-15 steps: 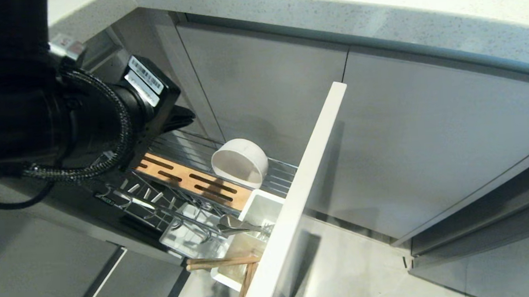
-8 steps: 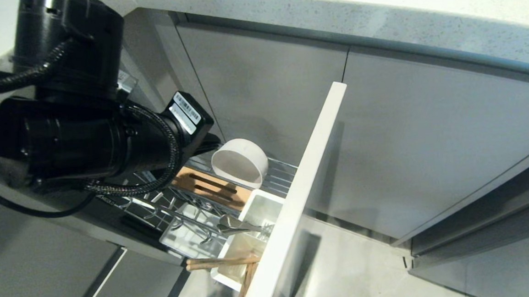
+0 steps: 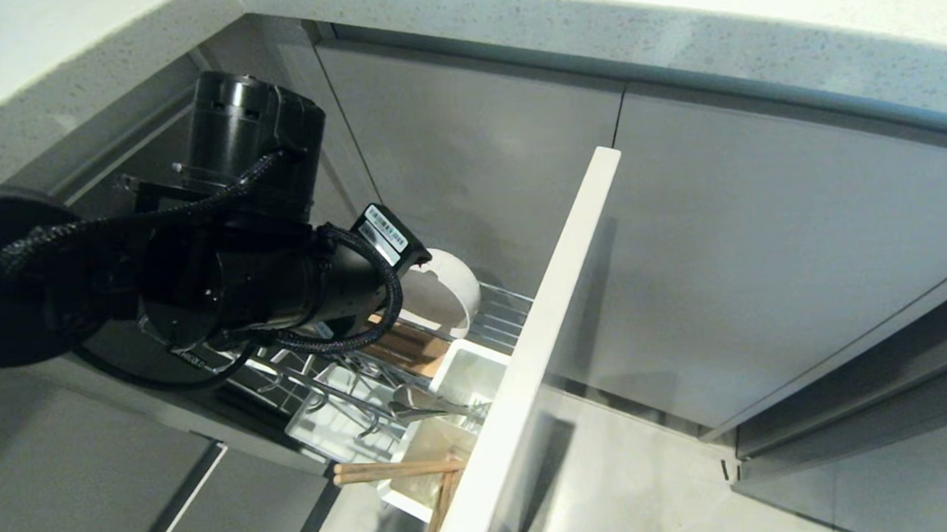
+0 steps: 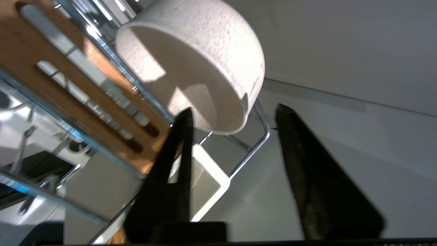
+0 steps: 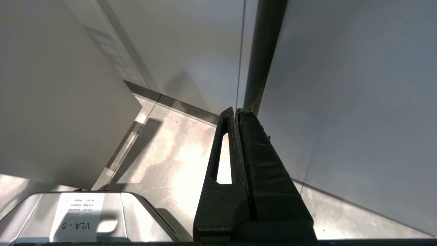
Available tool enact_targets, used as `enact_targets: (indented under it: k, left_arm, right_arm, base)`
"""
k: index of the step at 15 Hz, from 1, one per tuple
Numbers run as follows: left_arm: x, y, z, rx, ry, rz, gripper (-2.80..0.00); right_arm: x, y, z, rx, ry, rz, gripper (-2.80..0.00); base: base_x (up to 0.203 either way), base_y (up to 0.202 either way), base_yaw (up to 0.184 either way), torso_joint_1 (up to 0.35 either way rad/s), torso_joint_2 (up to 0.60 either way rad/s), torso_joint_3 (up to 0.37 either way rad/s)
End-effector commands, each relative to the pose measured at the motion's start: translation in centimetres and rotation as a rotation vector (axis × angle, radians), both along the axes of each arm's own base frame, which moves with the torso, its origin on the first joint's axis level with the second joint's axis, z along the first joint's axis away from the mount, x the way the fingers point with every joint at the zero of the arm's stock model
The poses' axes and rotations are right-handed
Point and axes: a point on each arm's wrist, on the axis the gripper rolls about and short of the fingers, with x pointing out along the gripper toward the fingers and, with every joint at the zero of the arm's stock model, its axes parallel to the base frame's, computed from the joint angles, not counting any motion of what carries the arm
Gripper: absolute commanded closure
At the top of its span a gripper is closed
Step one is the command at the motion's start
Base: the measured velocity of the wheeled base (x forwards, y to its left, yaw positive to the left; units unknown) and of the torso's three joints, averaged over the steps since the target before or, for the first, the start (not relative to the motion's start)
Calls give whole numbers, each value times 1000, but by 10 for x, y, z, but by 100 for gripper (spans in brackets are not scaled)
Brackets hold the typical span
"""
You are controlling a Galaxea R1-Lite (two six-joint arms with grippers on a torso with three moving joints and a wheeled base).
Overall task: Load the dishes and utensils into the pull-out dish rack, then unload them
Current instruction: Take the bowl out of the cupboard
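Pull-out chrome wire dish rack (image 3: 501, 314) sits slid out, its tall pale-grey front panel (image 3: 544, 352) walling off one side. Small white round bowl (image 4: 205, 61) lies tipped on its side on the wires beside the slotted orange-brown wooden strip (image 4: 78, 89). Left end effector (image 4: 232, 112) has its fingers parted, one at the bowl's rim, nothing gripped. Only the head view shows the light-wood chopsticks (image 3: 387, 471) and grey metal spoon (image 3: 428, 402) in the white caddy (image 3: 459, 374). Right end effector (image 5: 236, 111) is closed and empty over the floor.

Label on my grey base housing (image 5: 85, 218): reads "VLA - 2", seen upside down.
Sticker on my left wrist (image 3: 383, 232): print too small to read.
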Motion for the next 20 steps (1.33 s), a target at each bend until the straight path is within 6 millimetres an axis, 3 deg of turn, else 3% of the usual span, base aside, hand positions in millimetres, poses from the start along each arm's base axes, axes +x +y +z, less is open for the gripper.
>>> enact_targets:
  k: [1,10,19,20]
  left_arm:
    - [11,-3,-10,11,18,19,-280]
    - [44,-19,-29,-12,-36,15,-280]
    - [48,-17,-26,-29,-69,-32,-280]
    - [48,-17,-26,-29,-69,-32,0]
  right_arm:
    - [0,0,0,0,2,1,0]
    - [0,0,0,0,2,1,0]
    - [0,0,0,0,2,1,0]
    - [0,0,0,0,2,1,0]
  base:
    - [0,0,0,0,0,0]
    - [0,0,0,0,0,0]
    - [0,0,0,0,0,0]
    - [0,0,0,0,0,0]
